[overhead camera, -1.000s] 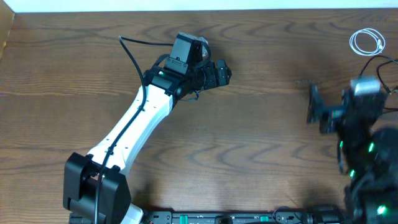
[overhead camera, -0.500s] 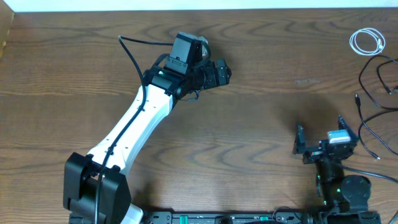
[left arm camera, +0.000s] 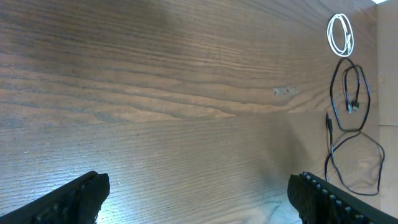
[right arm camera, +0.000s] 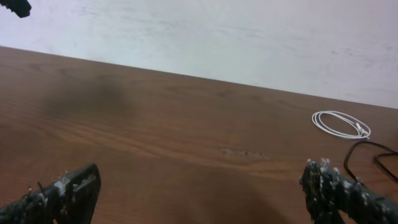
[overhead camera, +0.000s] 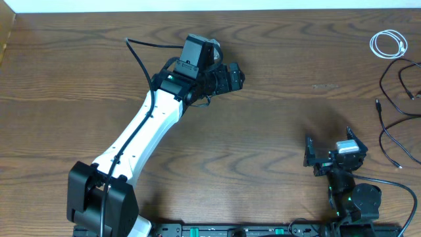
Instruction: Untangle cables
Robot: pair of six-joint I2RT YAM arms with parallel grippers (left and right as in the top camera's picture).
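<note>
Thin black cables (overhead camera: 392, 113) leave frame at three o'clock, by a coiled white cable (overhead camera: 388, 43). Left gripper (left arm camera: 199, 198) and right gripper (overhead camera: 329, 142) gape wide, empty

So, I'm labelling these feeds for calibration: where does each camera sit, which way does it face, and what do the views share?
Overhead: above the table, looking straight down; both arms show, left gripper and right gripper open.
Left wrist: on the left arm, facing across the wood toward the black cables; its two fingertips at the bottom corners.
Right wrist: low on the right arm, facing the far wall; its fingertips at the bottom corners.
Shared: the white cable coil appears in all three.
</note>
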